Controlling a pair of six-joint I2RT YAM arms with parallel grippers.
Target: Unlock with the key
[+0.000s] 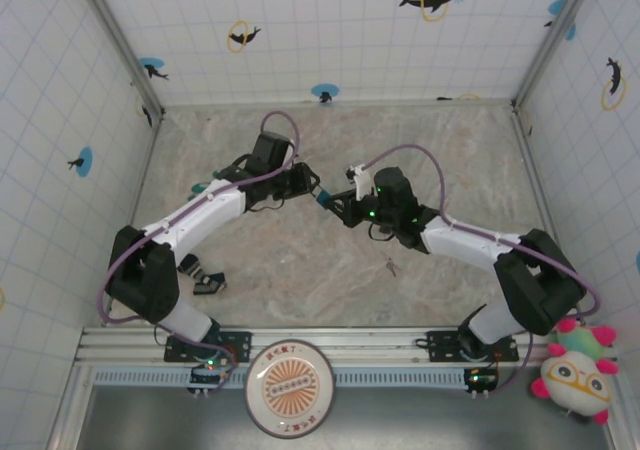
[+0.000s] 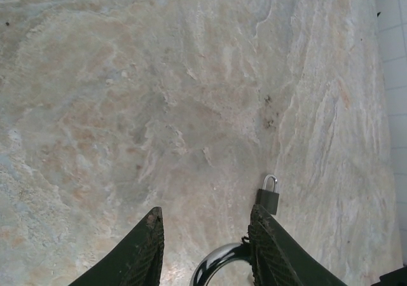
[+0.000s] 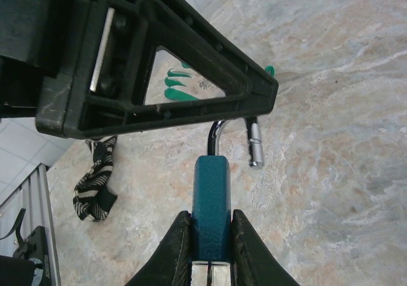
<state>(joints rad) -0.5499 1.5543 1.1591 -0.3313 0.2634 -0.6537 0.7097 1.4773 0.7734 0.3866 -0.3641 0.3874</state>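
From above, grips the teal padlock (image 1: 325,198) in the right gripper (image 1: 336,203) over the middle of the marble table (image 1: 300,140), with the left gripper (image 1: 312,188) close against it. From the left wrist, spreads the fingers (image 2: 145,248) apart and unclenched, with the silver shackle (image 2: 213,267) touching just one of them and a small dark lock (image 2: 269,194) lying on the table beyond. From the right wrist, clamps both fingers (image 3: 175,251) on the padlock's upright teal body, with the shackle rising to the left gripper's black frame and its free end hanging clear.
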